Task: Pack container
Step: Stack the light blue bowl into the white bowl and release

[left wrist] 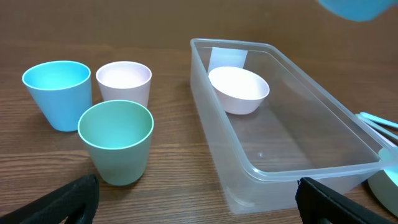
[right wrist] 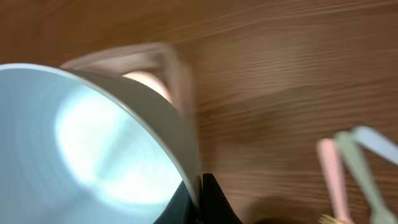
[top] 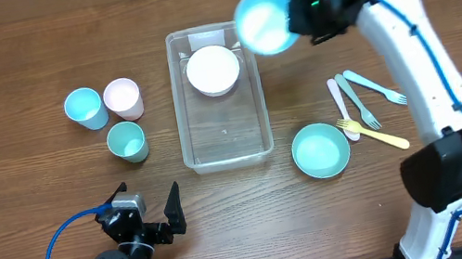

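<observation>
Right claw [top: 295,20] is pinched shut on the rim of a pale blue bowl [top: 262,21], which hangs tilted in the air by the far right corner of the container [top: 224,132]. Left claw [top: 148,205] sits fully spread at the near edge of the counter [top: 2,55] and holds nothing.

My worry is the release. From the overhead view the blue bowl overlaps the container's rim rather than its middle, so if I let go from here I judge it could strike the edge and tumble out onto the counter. A rim pinch on a tilted bowl may also slip early. The white bowl [top: 213,69] already fills the far end of the container. Coming down on it off-centre could leave the blue one cocked instead of nested, and a knock might shove the light bin sideways.

The container stands near the middle of the counter, between the three cups [top: 127,141] on my left and the cutlery [top: 369,111] and teal bowl [top: 320,150] on my right. It sits open side up, with its long axis running straight away from me, near to far.
</observation>
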Robot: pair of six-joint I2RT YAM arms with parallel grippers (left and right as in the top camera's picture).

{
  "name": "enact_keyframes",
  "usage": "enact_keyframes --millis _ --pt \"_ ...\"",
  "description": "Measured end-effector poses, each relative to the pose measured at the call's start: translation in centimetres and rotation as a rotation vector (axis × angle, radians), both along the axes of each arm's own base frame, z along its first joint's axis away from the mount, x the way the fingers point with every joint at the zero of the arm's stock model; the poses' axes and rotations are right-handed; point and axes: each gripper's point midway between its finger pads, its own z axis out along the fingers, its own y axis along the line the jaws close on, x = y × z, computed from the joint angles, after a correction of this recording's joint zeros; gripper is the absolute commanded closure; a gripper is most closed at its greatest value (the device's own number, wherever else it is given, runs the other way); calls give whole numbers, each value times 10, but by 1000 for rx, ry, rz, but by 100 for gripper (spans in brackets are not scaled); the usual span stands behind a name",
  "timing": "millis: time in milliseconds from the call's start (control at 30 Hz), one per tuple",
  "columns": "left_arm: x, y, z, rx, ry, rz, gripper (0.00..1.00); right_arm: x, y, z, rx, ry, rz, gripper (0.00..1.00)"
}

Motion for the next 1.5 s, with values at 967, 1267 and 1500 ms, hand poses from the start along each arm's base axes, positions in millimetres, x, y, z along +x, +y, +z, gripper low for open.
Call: enact_keyframes --millis 967,1267,1500 --pt "0 0 0 0 0 0 0 32 100 -117 46 112 -61 54" --pt "0 0 0 0 0 0 0 -28 47 -37 -101 130 -120 53" --pt "0 0 0 0 0 0 0 -104 -9 29 -213 132 -156 49"
